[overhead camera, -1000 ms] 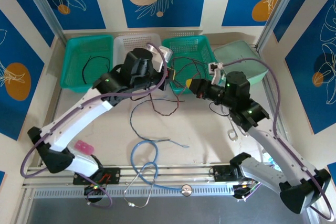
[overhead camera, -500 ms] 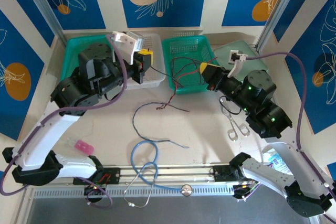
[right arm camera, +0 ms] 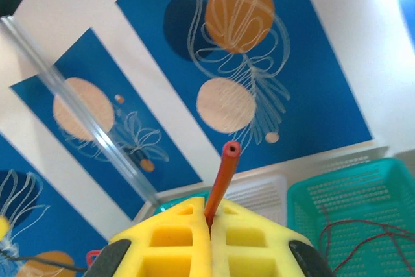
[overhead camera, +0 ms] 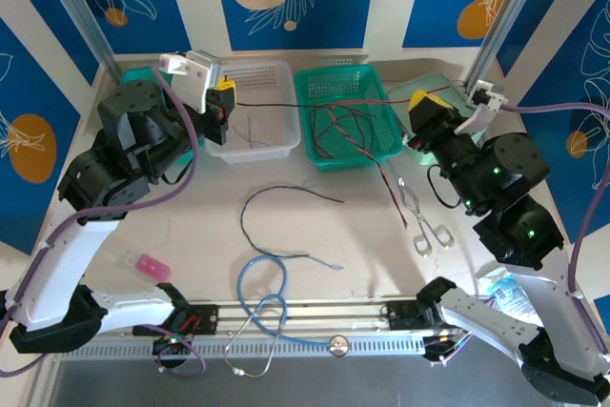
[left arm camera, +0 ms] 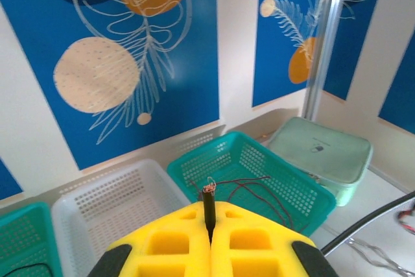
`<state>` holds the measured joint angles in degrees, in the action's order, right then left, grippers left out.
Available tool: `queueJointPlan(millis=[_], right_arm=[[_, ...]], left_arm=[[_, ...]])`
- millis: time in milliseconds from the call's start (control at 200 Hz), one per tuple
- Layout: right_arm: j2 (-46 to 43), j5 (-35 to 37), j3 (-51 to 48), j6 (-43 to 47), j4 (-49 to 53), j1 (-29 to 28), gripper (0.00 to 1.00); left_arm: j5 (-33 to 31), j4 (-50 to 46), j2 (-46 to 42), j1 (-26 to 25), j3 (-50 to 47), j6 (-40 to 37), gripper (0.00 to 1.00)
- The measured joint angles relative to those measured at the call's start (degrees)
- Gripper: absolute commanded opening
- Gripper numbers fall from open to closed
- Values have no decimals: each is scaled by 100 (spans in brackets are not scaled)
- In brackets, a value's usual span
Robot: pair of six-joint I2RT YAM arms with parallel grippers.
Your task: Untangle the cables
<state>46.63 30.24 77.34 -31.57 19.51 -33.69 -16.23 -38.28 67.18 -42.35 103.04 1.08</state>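
Both arms have swung wide apart since a moment ago: the left gripper (overhead camera: 223,102) is clamped on the end of a black cable (overhead camera: 272,102), the right gripper (overhead camera: 420,108) on a red cable (overhead camera: 376,100). Both strands are now pulled taut. Red and black loops trail into the green basket (overhead camera: 309,131), a blue-grey wire (overhead camera: 248,127) lies in the white basket (overhead camera: 250,150), and another dark cable (overhead camera: 246,221) curls on the surface (overhead camera: 362,226).

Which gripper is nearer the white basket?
Left. The left gripper, holding the black cable, is at the white basket's left edge; the right gripper, holding the red cable, is past the teal basket, by the pale green box.
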Motion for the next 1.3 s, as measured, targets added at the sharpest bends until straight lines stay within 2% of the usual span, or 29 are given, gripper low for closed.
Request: queueJointPlan(millis=[220,430,560,710,895,1031,1146,1301], right_arm=[[238,625,254,214,33,468,0],[817,623,708,236,98,1427,0],[960,496,721,111,203,2006,0],[951,317,721,0,299,2555,0],[822,334,715,-85,426,3121,0],[527,428,612,-170,455,3414,0],[289,483,551,-212,507,3646,0],[127,566,551,-210,560,3899,0]], left_arm=[[-59,-57,125,699,138,-15,0],[492,-98,868,1775,905,31,0],[944,-118,1176,2411,916,210,0],[1593,-96,1381,3254,885,608,0],[2234,131,1596,4033,863,1193,0],[2658,619,1558,4588,358,1801,0],[2802,997,1449,4979,-151,2280,0],[2820,1405,1340,5300,-378,2833,0]])
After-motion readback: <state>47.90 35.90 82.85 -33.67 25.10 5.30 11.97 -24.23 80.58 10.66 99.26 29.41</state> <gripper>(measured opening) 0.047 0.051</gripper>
